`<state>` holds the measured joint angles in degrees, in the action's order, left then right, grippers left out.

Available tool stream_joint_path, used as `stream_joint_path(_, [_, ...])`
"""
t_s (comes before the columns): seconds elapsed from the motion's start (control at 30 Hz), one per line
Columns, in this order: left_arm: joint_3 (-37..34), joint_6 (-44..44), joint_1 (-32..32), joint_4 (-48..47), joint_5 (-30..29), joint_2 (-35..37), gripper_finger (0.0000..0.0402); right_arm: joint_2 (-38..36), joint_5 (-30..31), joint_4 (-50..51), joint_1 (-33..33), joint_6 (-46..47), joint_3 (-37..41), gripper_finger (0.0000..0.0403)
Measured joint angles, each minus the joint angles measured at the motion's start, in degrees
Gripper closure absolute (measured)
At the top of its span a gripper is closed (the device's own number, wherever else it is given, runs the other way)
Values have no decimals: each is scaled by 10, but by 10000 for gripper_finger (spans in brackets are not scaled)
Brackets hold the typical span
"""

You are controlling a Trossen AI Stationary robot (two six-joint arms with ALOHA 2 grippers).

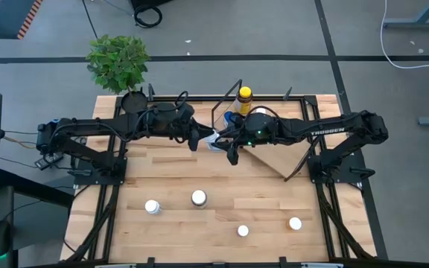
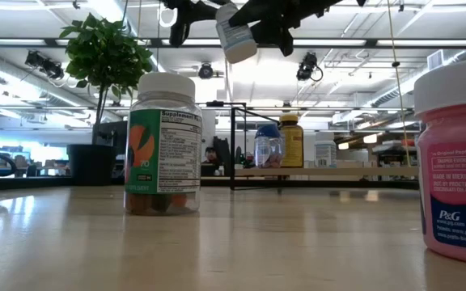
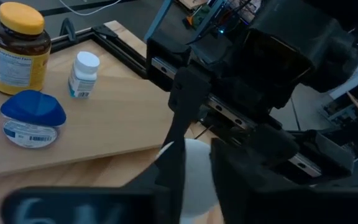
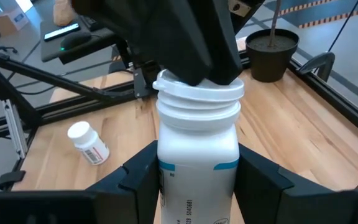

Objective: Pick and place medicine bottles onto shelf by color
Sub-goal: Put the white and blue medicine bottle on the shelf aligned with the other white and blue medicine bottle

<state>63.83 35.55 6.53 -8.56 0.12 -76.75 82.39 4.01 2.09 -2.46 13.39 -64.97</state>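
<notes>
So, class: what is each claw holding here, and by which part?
The right claw grips the white bottle by its body, fingers on both sides. The left claw is on the bottle's cap end; whether it is fully clamped cannot be told.

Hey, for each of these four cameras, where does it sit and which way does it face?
High: overhead, straight down; both arms meet over a white bottle beside the shelf.
Low: tabletop height, level toward the room; end effectors overhead with that bottle.
Left wrist: on the left arm, facing the right end effector.
Right wrist: on the right arm, facing the bottle between its fingers.
Shared: all four show this bottle.
</notes>
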Motion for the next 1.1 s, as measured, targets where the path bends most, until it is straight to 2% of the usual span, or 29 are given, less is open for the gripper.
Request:
stream_joint_path(0.17, [-1, 0, 1, -2, 1, 0, 384, 0, 0, 0, 0, 2, 0, 226])
stream_joint_path(0.27, [-1, 0, 1, 0, 6, 0, 397, 0, -3, 1, 0, 8, 0, 227])
stream_joint_path(0.57, [-2, 2, 1, 27, 10, 0, 368, -1, -2, -7, 0, 21, -1, 229])
stream_joint_path(0.83, [-1, 2, -1, 29, 10, 0, 382, -1, -2, -12, 0, 61, -1, 229])
stream_joint_path(1.1, [-1, -3, -9, 29, 5, 0, 375, -1, -25, -15, -11, 133, -1, 229])
